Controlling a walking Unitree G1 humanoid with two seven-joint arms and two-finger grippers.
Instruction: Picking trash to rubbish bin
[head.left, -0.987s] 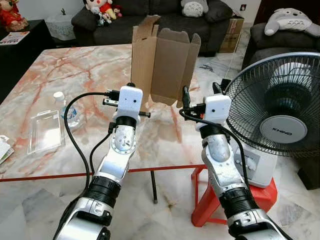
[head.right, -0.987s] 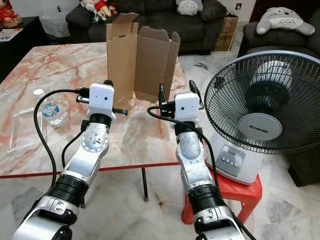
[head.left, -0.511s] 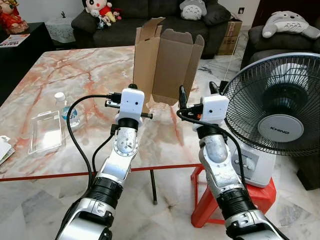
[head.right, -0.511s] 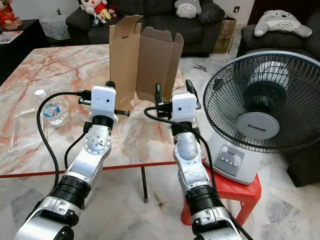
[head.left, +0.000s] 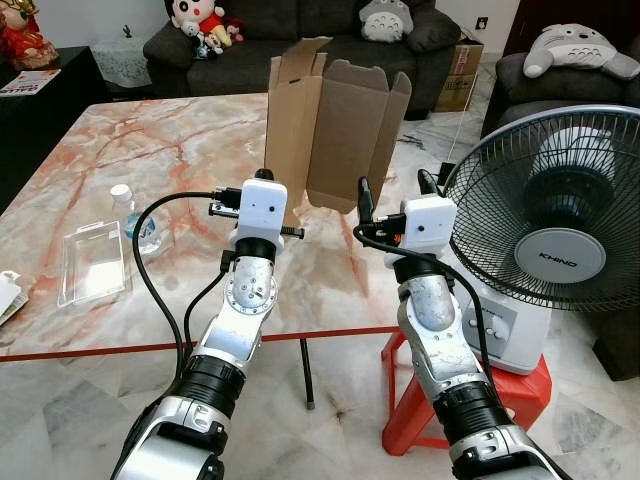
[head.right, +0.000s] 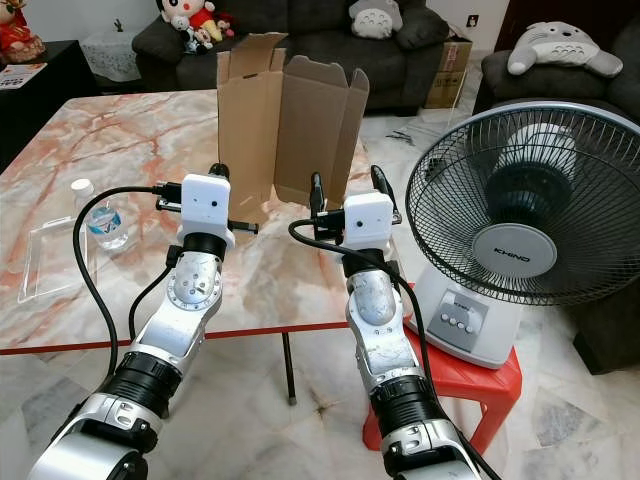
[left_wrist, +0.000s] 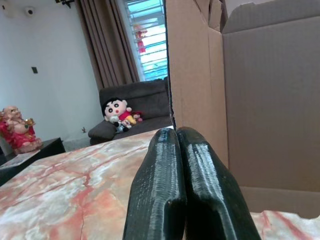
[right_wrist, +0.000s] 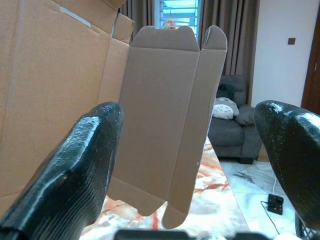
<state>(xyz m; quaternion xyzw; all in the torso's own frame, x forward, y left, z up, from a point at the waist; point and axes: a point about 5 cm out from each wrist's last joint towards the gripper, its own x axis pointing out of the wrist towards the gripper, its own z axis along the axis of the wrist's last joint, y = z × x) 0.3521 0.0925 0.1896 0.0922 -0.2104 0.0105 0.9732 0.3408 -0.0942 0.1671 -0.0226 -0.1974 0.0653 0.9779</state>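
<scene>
The job has barely begun. The box (head.left: 335, 130) is up above the desk (head.left: 150, 150), and the left end effector holds it. The right end effector (right_wrist: 195, 165) is wide open and points at it. The left end effector (left_wrist: 182, 192) is closed on the cardboard's edge.

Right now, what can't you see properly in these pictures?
- Outside of the cardboard box: eye views show its inner walls; its own panels hide the outside.
- Paper at the table's left edge: cut off by the left eye view's border.
- Label on the water bottle: too small to read.
- Left gripper fingertips in the eye views: hidden behind its white wrist camera. The right gripper frames the box.
- A rubbish bin: cannot tell where it is.
</scene>
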